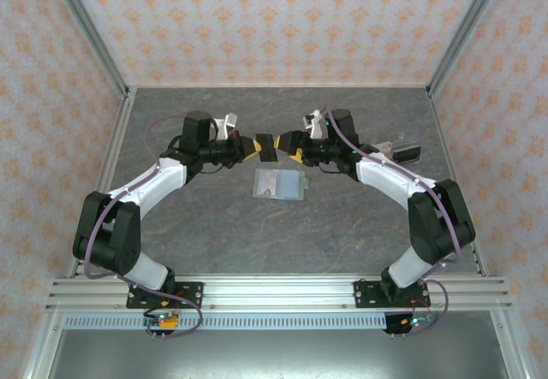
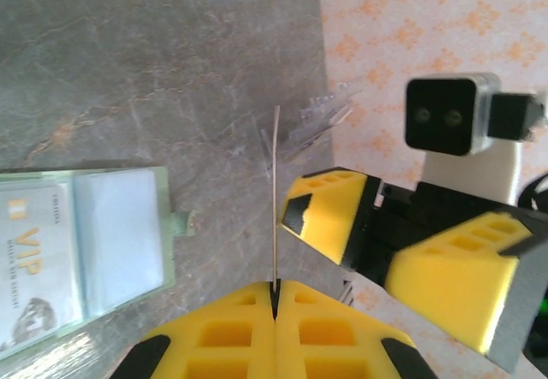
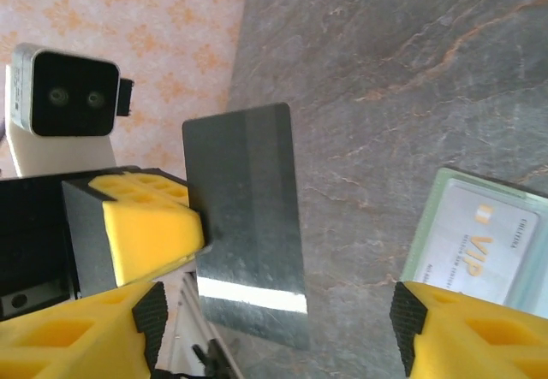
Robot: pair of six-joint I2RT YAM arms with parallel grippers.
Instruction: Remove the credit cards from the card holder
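Observation:
The card holder lies open and flat on the grey table, with a pale VIP card in its pocket; the holder also shows at the right edge. Above and behind it, my left gripper is shut on a dark credit card with a light stripe, which is edge-on in the left wrist view. My right gripper is open, with its fingers on either side of that card's lower end and not touching it. Both grippers meet mid-table.
Small flat things, one of them dark, lie on the table near the right wall beside the right arm. Patterned walls close off the back and both sides. A clear plastic piece sits near the wall.

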